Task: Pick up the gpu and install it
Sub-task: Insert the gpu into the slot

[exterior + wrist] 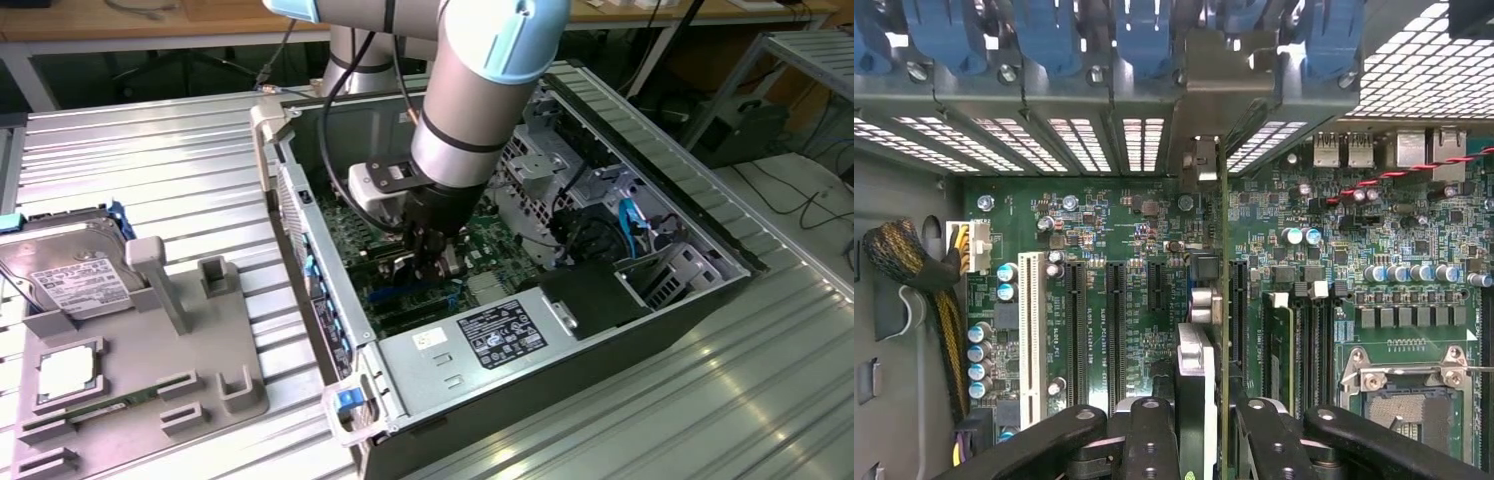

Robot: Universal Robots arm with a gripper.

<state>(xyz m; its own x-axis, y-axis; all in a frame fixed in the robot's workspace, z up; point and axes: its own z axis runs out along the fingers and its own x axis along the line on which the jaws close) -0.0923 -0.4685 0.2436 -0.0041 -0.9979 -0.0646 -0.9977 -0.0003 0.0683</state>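
you are seeing the end effector (430, 262) reaching down inside the open computer case (641, 330), which is lying on the table (160, 160). its fingers (1154, 440) are clamping on the gpu (1199, 380), which is standing edge-on (bracket end toward the rear slot covers (1144, 45)) over the motherboard (1124, 240), between the expansion slots (1076, 330). the hard drive (67, 275) is resting on the grey fixture (147, 370), well apart from the case.

Silver hard drive (74, 275) rests in grey holder (160, 370) beside open computer case (534, 340)
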